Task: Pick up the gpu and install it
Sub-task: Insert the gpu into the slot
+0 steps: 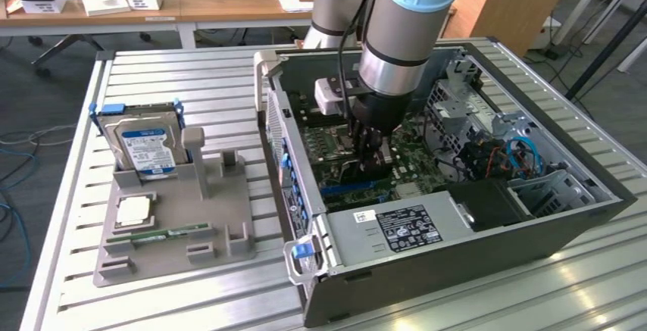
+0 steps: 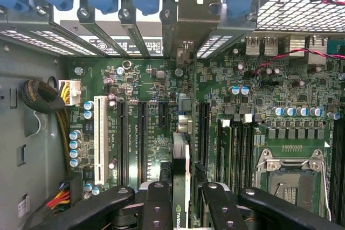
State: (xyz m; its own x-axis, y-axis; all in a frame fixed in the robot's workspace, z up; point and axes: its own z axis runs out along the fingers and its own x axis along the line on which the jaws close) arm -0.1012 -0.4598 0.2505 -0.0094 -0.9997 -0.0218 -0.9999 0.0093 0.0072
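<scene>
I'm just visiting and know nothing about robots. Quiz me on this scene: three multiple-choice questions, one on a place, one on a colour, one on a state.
1. Where is the hard drive? A) standing in the grey holder beside the computer case; B) inside the case; C) on the floor.
2. What colour is the motherboard? A) red; B) green; C) white.
3. What is the hand doing? A) hanging empty outside the case; B) gripping the hard drive; C) holding the gpu inside the case, by the motherboard.
Answers: 1 A: it stands upright in the holder, on the exterior view's left of the case. 2 B: the board is green in both views. 3 C: the wrist view shows the gpu between the fingers.
</scene>
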